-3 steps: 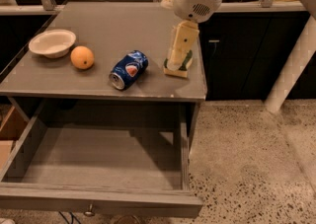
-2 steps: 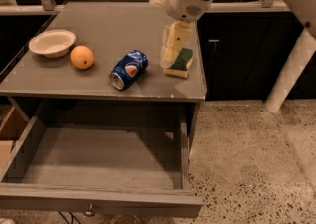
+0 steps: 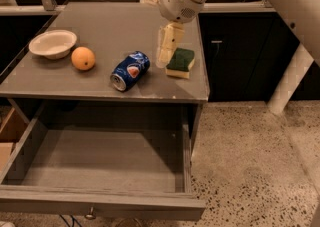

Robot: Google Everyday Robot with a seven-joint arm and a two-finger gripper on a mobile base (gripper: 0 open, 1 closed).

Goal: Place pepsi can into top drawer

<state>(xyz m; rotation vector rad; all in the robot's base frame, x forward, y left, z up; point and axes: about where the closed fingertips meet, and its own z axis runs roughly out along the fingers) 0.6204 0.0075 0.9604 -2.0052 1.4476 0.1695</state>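
The pepsi can (image 3: 130,71), blue with a red-white logo, lies on its side on the grey tabletop (image 3: 100,26), near the front edge. The top drawer (image 3: 100,161) stands pulled out below the tabletop, its grey interior bare, a small metal knob (image 3: 90,215) on its front panel. My gripper (image 3: 166,48) hangs from the white arm above the tabletop, just right of the can and left of the sponge. It holds nothing and does not touch the can.
A green and yellow sponge (image 3: 180,63) lies right of the gripper. An orange (image 3: 83,58) and a white bowl (image 3: 52,44) sit at the left of the tabletop. A dark cabinet (image 3: 235,56) stands at the right, and a speckled floor (image 3: 250,171) lies below it.
The arm and gripper have moved left, from over the sponge toward the can. The can, orange, bowl and drawer have not moved.
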